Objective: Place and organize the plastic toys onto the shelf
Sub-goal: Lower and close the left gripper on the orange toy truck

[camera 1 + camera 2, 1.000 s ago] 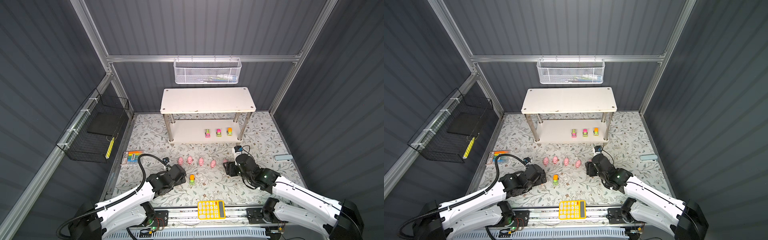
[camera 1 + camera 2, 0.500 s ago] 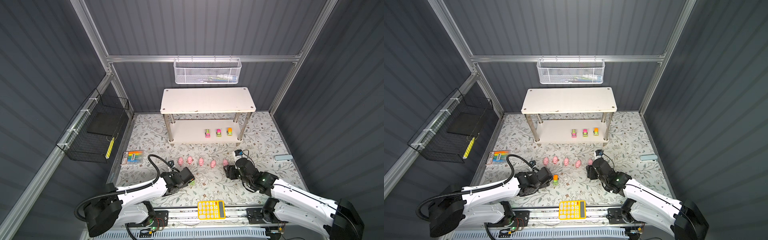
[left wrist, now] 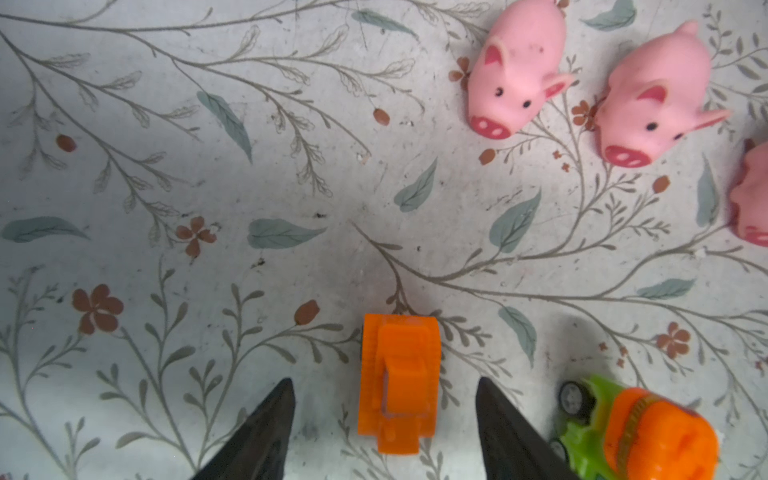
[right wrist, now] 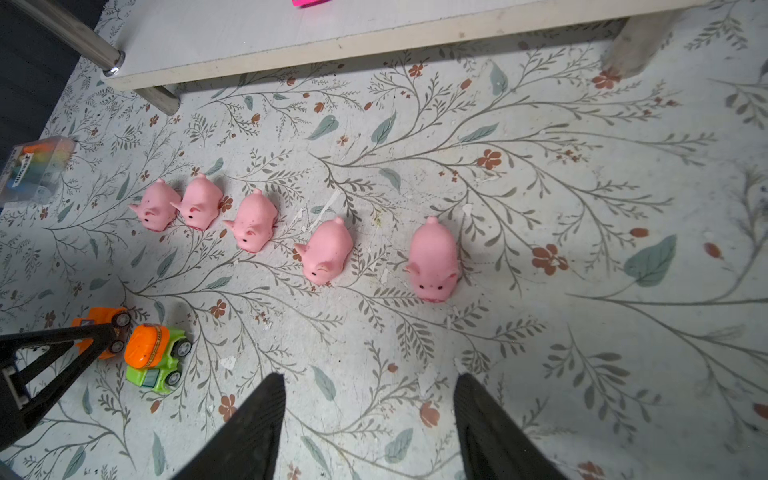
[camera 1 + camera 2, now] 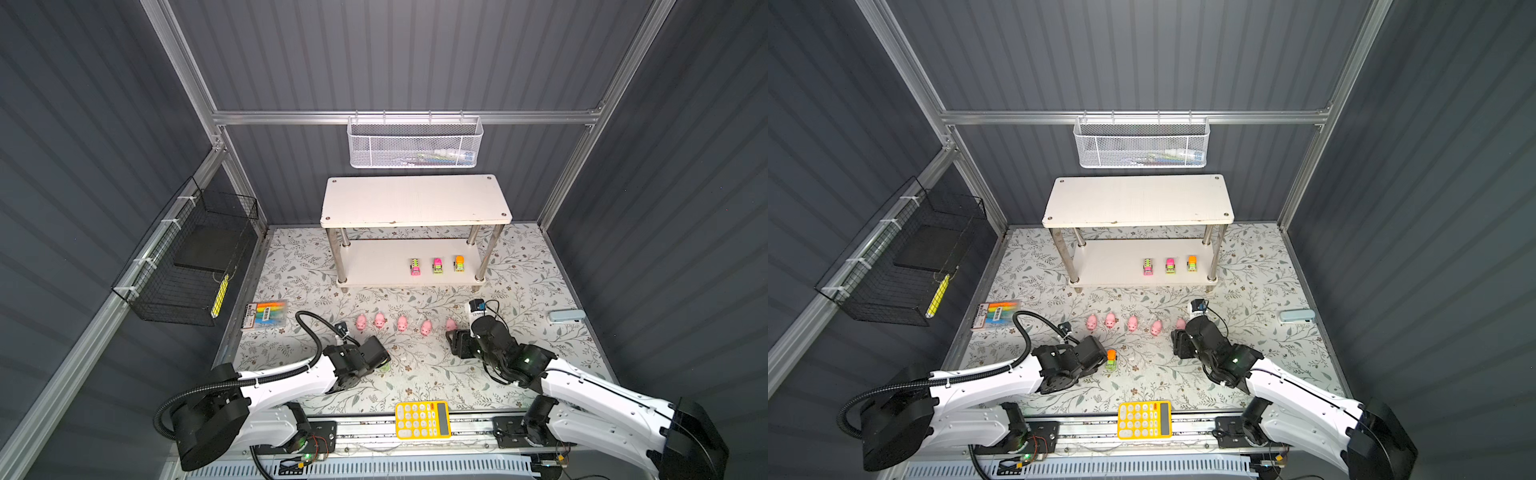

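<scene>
On shelf [image 5: 374, 266] lower board I see 3 cars [image 5: 437, 265] parked; 5 pigs [image 5: 402, 323] + 2 cars [image 4: 151, 357] left on mat [image 5: 419, 376]. L gripper [image 3: 383, 379] half-open, straddling orange car [image 3: 398, 382], no grip yet; R gripper [image 4: 368, 374] half-open, empty.

The floral mat [image 5: 519, 299] carries the shelf [image 5: 415, 199], five pigs [image 5: 402, 323], two toy vehicles [image 4: 156, 359] and marker pack [image 5: 264, 314].

Bright, even overhead lighting; I see soft shadow beneath the shelf [image 5: 415, 199], sharp top views, wrist views blurring toward edges.
</scene>
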`<state>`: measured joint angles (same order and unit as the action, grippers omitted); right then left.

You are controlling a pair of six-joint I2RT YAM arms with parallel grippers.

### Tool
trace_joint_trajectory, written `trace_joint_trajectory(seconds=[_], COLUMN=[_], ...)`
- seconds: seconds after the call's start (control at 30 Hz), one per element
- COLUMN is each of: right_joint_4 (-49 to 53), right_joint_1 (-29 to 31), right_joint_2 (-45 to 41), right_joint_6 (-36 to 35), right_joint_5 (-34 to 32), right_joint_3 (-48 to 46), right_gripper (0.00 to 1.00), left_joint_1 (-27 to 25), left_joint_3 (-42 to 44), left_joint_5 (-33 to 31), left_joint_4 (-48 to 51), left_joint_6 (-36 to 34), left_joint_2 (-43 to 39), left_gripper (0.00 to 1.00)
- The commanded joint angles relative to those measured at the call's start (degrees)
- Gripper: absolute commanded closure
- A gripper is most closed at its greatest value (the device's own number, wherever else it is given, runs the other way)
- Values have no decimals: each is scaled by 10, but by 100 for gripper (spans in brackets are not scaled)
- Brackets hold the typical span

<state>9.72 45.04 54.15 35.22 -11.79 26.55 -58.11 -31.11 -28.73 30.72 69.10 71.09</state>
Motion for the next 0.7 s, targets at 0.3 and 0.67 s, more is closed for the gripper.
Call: trace_joint_trajectory(seconds=[0.3,0.67], right_joint_4=[-18,-28], right_joint_1=[-3,-5], right_joint_2=[32,53], right_joint_6=[8,7], right_joint_5=[7,16], right_joint_3=[2,4], right_gripper=[34,33], left_joint_1=[-4,-3], left_joint_3=[29,33], left_joint_5=[0,4], left_joint_4=[-37,-53], left_joint_6=[2,-2], left_joint_2=[16,39], left_gripper=[38,53])
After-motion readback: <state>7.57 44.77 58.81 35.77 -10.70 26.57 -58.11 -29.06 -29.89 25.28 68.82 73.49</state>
